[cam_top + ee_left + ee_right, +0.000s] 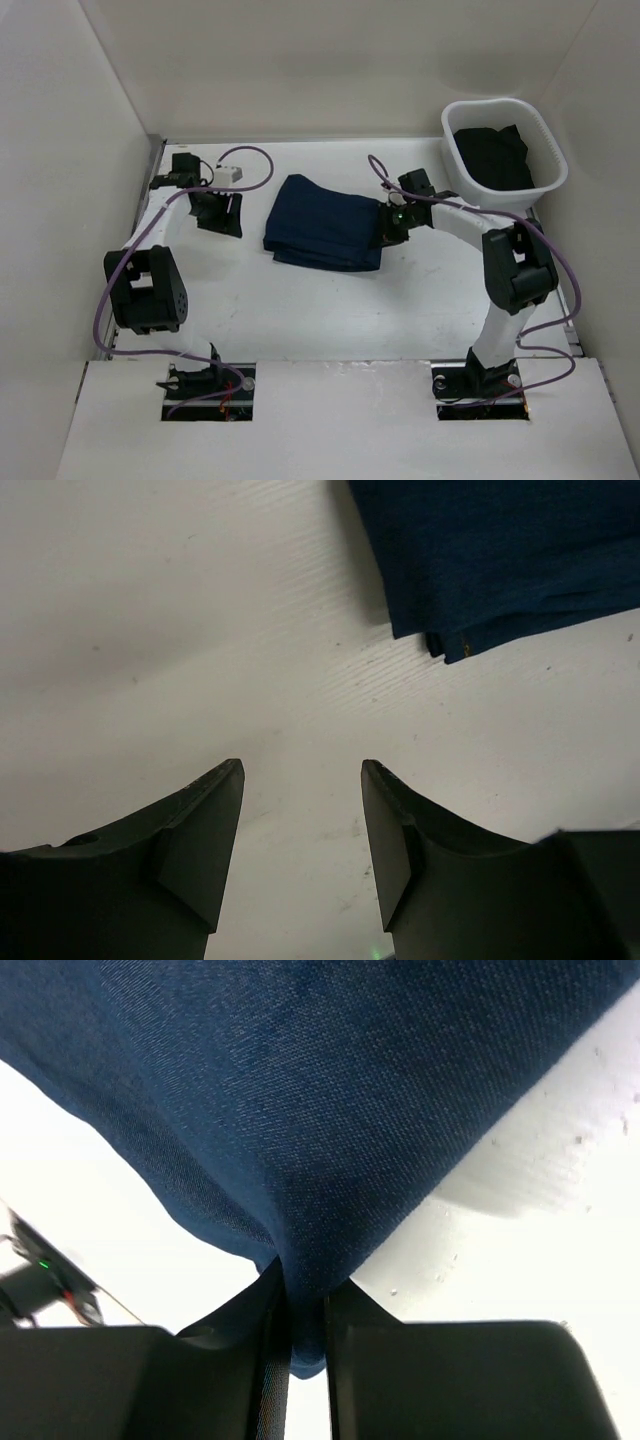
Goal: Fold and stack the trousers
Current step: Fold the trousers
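At the middle of the counter (330,310), slightly toward the far edge: the trousers (325,222), dark blue denim, folded into a flat, roughly rectangular packet of several layers. The layered edges show at the packet's near side, and in the left wrist view a corner (500,550) shows stacked folds with a speck of tan stitching.

Right gripper (385,228): at the packet's right edge, jaws pinched narrow on a fold of the denim (300,1110), which is drawn up between the fingers (305,1330).

Left gripper (218,212): near the far left corner, just apart from the packet's left edge. Jaws about half spread (300,830), nothing between them, bare counter beneath.

White basket (455,150): far right corner, holding a dark garment (492,158), set apart from the packet.

Open room: a broad bare band from the packet's near edge to the counter's near edge, and a narrow strip on its left. Walls close off the left, far and right sides.
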